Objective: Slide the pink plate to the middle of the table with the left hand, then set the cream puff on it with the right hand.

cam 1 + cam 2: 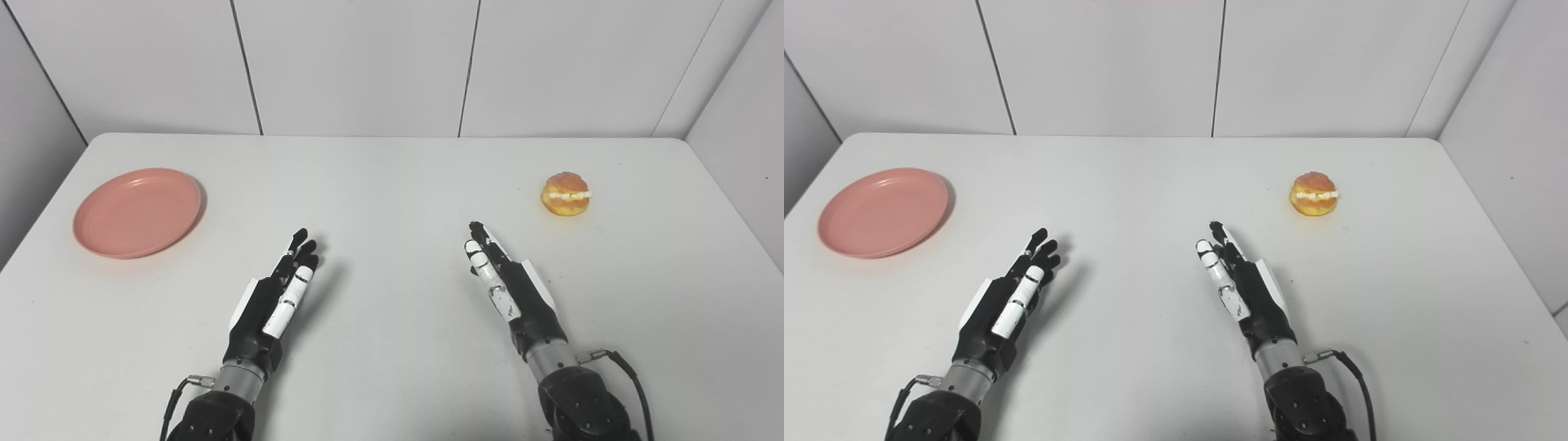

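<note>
A pink plate (137, 212) lies flat at the far left of the white table (392, 177), with nothing on it. A golden cream puff (566, 194) with a white filling line sits at the right side. My left hand (275, 294) hovers over the table's near middle, fingers stretched forward and holding nothing, well to the right of the plate. My right hand (505, 278) is stretched out the same way, open, a short way below and left of the cream puff. Neither hand touches anything.
White wall panels (367, 61) rise behind the table's back edge and along both sides. A black cable (631, 373) loops off my right wrist.
</note>
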Robot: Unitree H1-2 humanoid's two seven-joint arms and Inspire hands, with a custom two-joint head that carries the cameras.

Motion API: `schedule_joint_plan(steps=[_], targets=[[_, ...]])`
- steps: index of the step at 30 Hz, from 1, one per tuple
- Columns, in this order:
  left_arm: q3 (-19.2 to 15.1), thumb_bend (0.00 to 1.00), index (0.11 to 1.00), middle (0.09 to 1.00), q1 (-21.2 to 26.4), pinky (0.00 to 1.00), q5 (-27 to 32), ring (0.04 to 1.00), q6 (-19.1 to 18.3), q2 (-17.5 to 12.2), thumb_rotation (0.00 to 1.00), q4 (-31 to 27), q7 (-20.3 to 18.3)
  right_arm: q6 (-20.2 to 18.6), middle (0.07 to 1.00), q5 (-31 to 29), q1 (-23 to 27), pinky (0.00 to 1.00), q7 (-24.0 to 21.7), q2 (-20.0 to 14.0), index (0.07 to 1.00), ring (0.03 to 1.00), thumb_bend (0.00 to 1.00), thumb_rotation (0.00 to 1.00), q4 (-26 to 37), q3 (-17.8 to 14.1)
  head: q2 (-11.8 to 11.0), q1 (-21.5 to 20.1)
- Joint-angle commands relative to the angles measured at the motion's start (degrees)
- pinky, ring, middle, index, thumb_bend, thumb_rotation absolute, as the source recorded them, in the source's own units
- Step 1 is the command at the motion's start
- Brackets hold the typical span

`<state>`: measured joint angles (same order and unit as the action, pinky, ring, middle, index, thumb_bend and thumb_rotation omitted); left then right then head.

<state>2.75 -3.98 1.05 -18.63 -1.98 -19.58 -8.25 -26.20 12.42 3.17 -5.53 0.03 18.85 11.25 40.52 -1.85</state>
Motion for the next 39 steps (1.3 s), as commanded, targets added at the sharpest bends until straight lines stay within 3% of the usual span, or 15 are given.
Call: schedule_joint_plan(steps=[1,31,39], targets=[[0.29,0.41,0.967,0.98,0.23,1.0,0.43,0.965,2.25,-0.14,0.79,-1.96,0.17,2.01,0.972,-0.04,1.7,0.91,0.26,0.16,0.955,0.954,0.32,1.0,1.92,0.02,0.03,0.07],[0.42,0.42,0.966,0.979,0.33,0.99,0.13,0.962,1.64,-0.13,0.78,-2.27,0.45,1.92,0.969,0.0,1.74,0.9,0.15,0.07,0.951,0.95,0.32,1.0,2.19,-0.04,0.25,0.69],[2.02,0.44,0.955,0.967,-0.14,0.99,-1.81,0.957,2.84,0.57,0.81,-1.59,1.33,2.58,0.968,-0.91,1.09,0.91,-0.4,-0.89,0.945,0.953,0.32,1.0,2.19,-0.68,-2.48,6.73]])
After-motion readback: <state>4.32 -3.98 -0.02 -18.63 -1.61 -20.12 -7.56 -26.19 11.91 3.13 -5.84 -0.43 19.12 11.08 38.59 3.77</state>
